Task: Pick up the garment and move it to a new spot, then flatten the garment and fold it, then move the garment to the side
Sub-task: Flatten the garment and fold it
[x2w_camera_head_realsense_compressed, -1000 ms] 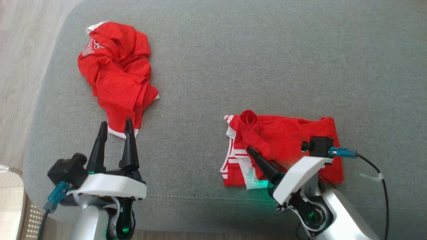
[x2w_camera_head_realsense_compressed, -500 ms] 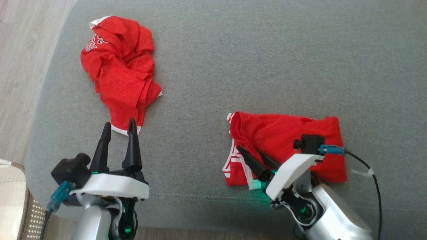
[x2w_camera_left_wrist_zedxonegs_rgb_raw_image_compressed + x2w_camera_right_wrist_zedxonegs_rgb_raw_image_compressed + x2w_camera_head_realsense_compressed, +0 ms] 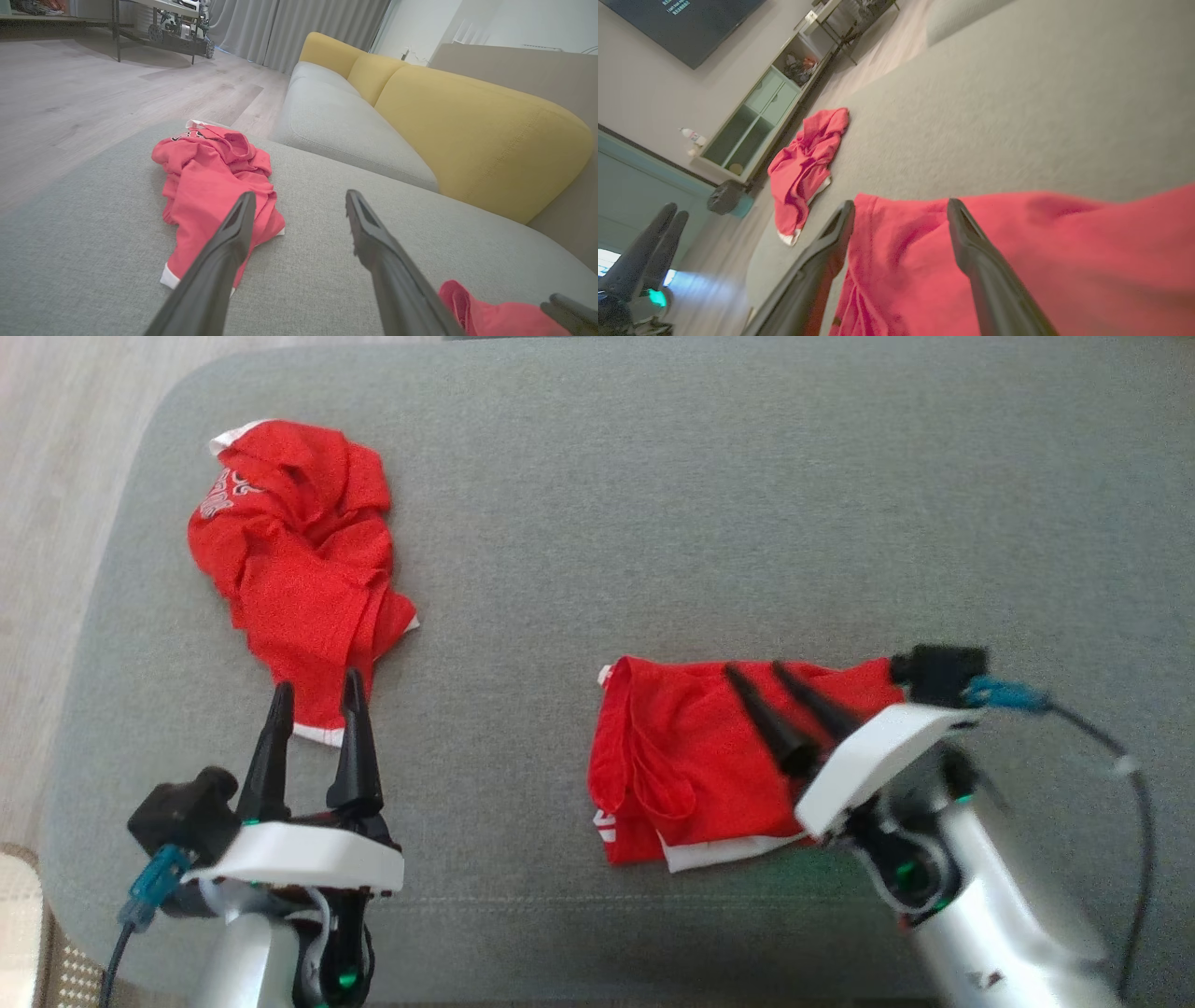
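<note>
A folded garment (image 3: 691, 765), red with white trim, is seen lying on the near right part of a grey sofa seat (image 3: 653, 523). Its white edge is turned toward the near side, and a loose fold is bunched at its left end. The right gripper (image 3: 756, 674) is held over the far right part of this garment, its two dark fingers spread apart and pointing far-left. Nothing is clamped between them. In the right wrist view red cloth is seen between and beneath the parted fingers (image 3: 966, 233) — whether the tips touch the fabric cannot be told.

A second red piece, a crumpled garment (image 3: 289, 569), is heaped on the far left part of the seat, well apart from the folded one. White lettering is visible at its far end and a white hem at its near end. The left gripper (image 3: 313, 695) is placed just at that near hem, fingers pointing away and held apart with nothing between them. In the left wrist view its left finger is seen across the near tip of the heap, while the right finger lies over bare grey fabric.

Yellow back cushions (image 3: 467, 126) are seen along the right, and a pale wooden floor (image 3: 93, 93) on the left — a low cabinet (image 3: 756, 121) is seen against the wall.
</note>
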`<state>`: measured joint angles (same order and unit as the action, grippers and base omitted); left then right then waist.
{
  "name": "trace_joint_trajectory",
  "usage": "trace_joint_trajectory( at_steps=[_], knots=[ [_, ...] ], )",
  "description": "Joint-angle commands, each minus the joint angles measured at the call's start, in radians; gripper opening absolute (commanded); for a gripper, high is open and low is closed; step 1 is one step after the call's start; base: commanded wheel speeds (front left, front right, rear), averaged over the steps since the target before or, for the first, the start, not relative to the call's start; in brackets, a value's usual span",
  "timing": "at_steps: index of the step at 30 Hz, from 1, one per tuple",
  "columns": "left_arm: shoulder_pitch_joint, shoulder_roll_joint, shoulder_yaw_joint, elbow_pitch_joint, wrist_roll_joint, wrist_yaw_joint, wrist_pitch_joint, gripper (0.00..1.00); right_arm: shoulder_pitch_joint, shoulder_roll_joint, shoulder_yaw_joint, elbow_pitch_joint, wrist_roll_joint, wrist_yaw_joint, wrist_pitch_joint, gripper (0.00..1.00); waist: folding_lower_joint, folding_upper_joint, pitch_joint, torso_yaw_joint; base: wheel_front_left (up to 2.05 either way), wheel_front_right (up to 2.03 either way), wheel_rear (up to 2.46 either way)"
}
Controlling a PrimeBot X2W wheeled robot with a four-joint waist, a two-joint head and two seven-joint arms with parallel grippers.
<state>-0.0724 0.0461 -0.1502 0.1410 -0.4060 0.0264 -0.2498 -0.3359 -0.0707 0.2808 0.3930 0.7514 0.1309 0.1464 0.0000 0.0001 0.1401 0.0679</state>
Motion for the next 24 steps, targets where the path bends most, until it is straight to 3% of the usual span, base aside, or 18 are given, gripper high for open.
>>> trace_joint_trajectory(
  at_steps=[1, 7, 11, 17, 20, 24],
  knots=[
    [-0.028, 0.004, 0.035, -0.032, 0.008, 0.001, -0.012, 1.0, -0.01, -0.01, -0.021, -0.07, -0.059, 0.0, 0.004, 1.0, 0.0, -0.0001, -0.006, -0.01, 0.0, 0.0, 0.0],
    [-0.03, 0.004, 0.041, -0.037, 0.013, -0.003, -0.012, 1.0, 0.023, -0.052, -0.16, -0.214, -0.286, 0.0, 0.015, 1.0, 0.0, -0.0001, -0.003, -0.029, 0.0, 0.0, 0.0],
    [-0.035, 0.004, 0.041, -0.04, 0.015, -0.005, -0.012, 1.0, 0.053, -0.046, -0.235, -0.271, -0.38, 0.0, -0.022, 1.0, 0.0, -0.0001, 0.0, -0.037, 0.0, 0.0, 0.0],
    [-0.037, 0.004, 0.044, -0.044, 0.022, -0.011, -0.012, 1.0, 0.094, -0.083, -0.264, -0.297, -0.576, 0.0, -0.181, 1.0, 0.0, -0.0001, 0.003, -0.045, 0.0, 0.0, 0.0],
    [-0.037, 0.004, 0.044, -0.047, 0.025, -0.013, -0.012, 1.0, 0.117, -0.034, -0.33, -0.282, -0.616, 0.0, -0.255, 1.0, 0.0, -0.0001, 0.002, -0.044, 0.0, 0.0, 0.0],
    [-0.03, 0.004, 0.042, -0.047, 0.021, -0.011, -0.012, 1.0, 0.138, -0.017, -0.35, -0.282, -0.703, 0.0, -0.328, 1.0, 0.0, -0.0001, 0.001, -0.043, 0.0, 0.0, 0.0]
  ],
)
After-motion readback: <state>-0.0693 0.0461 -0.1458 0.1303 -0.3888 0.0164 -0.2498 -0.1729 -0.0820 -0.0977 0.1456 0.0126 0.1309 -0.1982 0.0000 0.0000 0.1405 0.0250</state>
